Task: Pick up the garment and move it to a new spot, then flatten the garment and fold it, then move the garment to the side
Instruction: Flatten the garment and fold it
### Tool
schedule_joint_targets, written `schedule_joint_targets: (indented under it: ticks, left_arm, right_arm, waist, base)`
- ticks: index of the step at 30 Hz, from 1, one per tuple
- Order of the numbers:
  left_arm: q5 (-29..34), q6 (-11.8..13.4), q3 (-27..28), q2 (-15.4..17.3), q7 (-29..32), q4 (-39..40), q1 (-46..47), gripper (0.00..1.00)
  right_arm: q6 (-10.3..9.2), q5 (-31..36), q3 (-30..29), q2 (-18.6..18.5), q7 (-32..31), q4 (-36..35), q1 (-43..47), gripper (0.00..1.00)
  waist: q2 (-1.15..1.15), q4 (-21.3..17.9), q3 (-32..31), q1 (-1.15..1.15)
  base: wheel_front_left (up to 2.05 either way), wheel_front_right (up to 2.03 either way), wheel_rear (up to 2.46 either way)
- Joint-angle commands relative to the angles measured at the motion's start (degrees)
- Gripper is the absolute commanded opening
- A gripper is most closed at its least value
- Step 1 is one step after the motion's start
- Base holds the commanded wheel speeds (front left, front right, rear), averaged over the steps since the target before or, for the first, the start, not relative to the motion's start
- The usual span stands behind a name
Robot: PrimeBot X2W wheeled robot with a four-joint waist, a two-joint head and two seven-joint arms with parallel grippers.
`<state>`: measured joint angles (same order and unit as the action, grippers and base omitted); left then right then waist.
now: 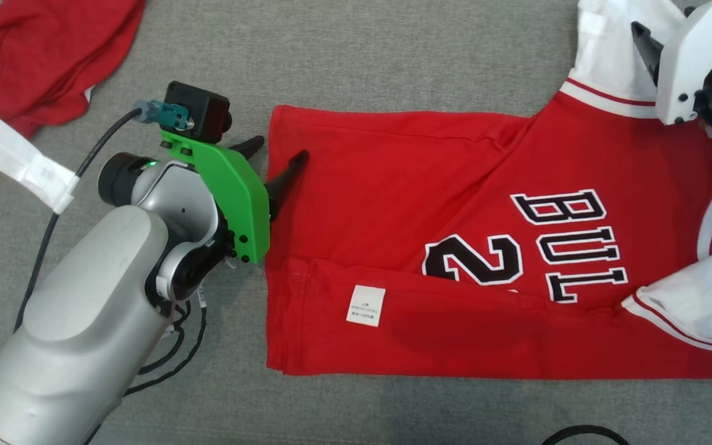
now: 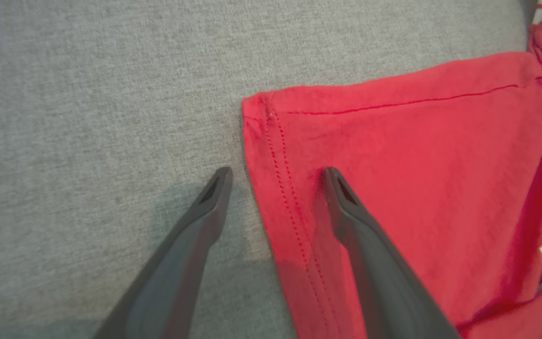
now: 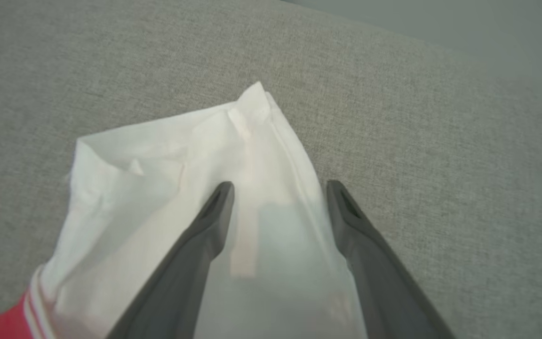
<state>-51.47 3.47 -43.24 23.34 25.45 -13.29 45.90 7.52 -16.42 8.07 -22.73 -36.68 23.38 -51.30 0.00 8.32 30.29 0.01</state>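
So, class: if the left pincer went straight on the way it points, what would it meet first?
Probably the red shirt: one finger is over its hemmed corner, the other over the grey surface. Height is unclear.

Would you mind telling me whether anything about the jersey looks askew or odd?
The red jersey has its folded lower flap showing a care label, inner side up, and the white sleeve at the right gripper lies crumpled, not flat.

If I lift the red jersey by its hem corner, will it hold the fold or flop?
Probably flop: the red jersey lies limp and flat, its folded layers loose. It looks thin and light, as the wrinkled white sleeve suggests. On the grey fabric surface it may drag rather than slide.
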Motion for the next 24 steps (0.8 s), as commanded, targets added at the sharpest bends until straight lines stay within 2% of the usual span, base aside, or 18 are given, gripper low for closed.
schedule_joint_targets:
  ticks: [1, 8, 15, 16, 17, 18, 20, 21, 22, 23, 24]
  left_arm:
    - [-0.44, -0.48, -0.59, -0.33, 0.38, -1.0, 0.58, 1.0]
    - [-1.16, -1.72, -1.09, -2.48, 0.81, -4.64, 1.96, 1.0]
    - [-2.39, -2.96, -1.46, -5.59, 0.59, -7.82, 3.25, 1.0]
    - [-2.42, -3.0, -1.52, -5.95, 0.53, -8.24, 3.57, 1.0]
    - [-2.45, -3.05, -1.56, -6.3, 0.57, -8.7, 3.94, 1.0]
    - [-2.47, -3.2, -1.66, -6.57, 0.63, -9.14, 4.31, 1.0]
    - [-2.43, -3.48, -1.86, -7.19, 0.46, -10.13, 4.6, 1.0]
    - [-2.56, -3.67, -2.02, -7.52, 0.52, -10.74, 4.75, 1.0]
    - [-2.93, -4.07, -1.93, -7.97, 0.34, -11.22, 4.95, 0.65]
    - [-3.43, -4.45, -1.69, -8.45, 0.07, -11.57, 5.11, 0.0]
    - [-3.69, -4.87, -1.59, -8.76, -0.1, -11.98, 5.18, 0.0]
  right_arm:
    - [-0.06, 0.67, -0.01, -0.65, 1.07, 1.64, -0.46, 1.0]
    - [-0.07, 3.45, 0.26, -2.18, 5.97, 9.6, -4.15, 1.0]
    - [-0.07, 4.83, 0.86, -1.11, 9.92, 14.76, -5.86, 1.0]
    - [-0.07, 4.64, 1.19, -0.84, 10.3, 15.26, -5.98, 0.94]
    - [-0.07, 4.44, 1.59, -0.62, 10.64, 15.66, -6.3, 0.73]
    - [-0.07, 4.22, 1.9, -0.58, 10.86, 16.07, -6.62, 0.44]
    - [-0.08, 3.86, 2.66, -0.39, 11.77, 16.8, -6.97, 0.17]
    - [-0.08, 3.45, 2.85, -0.15, 12.05, 17.26, -7.05, 0.0]
    - [-0.08, 3.07, 3.1, 0.18, 12.44, 17.62, -7.25, 0.0]
    - [-0.08, 2.77, 3.32, 0.41, 12.72, 18.02, -7.54, 0.0]
    - [-0.08, 2.22, 3.58, 0.7, 13.1, 18.22, -7.84, 0.0]
  waist:
    - [0.0, 2.58, 1.59, -0.01]
    - [0.0, 3.64, 1.79, -0.01]
    - [0.0, 2.89, 1.17, -0.01]
    - [0.0, 2.74, 1.09, -0.01]
    - [0.0, 2.56, 1.11, -0.01]
    - [0.0, 2.41, 1.13, -0.01]
    - [0.0, 2.03, 0.99, -0.01]
    - [0.0, 1.81, 0.87, -0.01]
    - [0.0, 1.58, 0.79, -0.01]
    - [0.0, 1.34, 0.73, -0.01]
    - [0.0, 1.08, 0.66, -0.01]
  base:
    - [0.0, 0.0, 0.0]
    - [0.0, 0.0, 0.0]
    - [0.0, 0.0, 0.0]
    - [0.0, 0.0, 0.0]
    - [0.0, 0.0, 0.0]
    - [0.0, 0.0, 0.0]
    - [0.0, 0.0, 0.0]
    - [0.0, 0.0, 0.0]
    - [0.0, 0.0, 0.0]
    - [0.0, 0.0, 0.0]
    - [0.0, 0.0, 0.0]
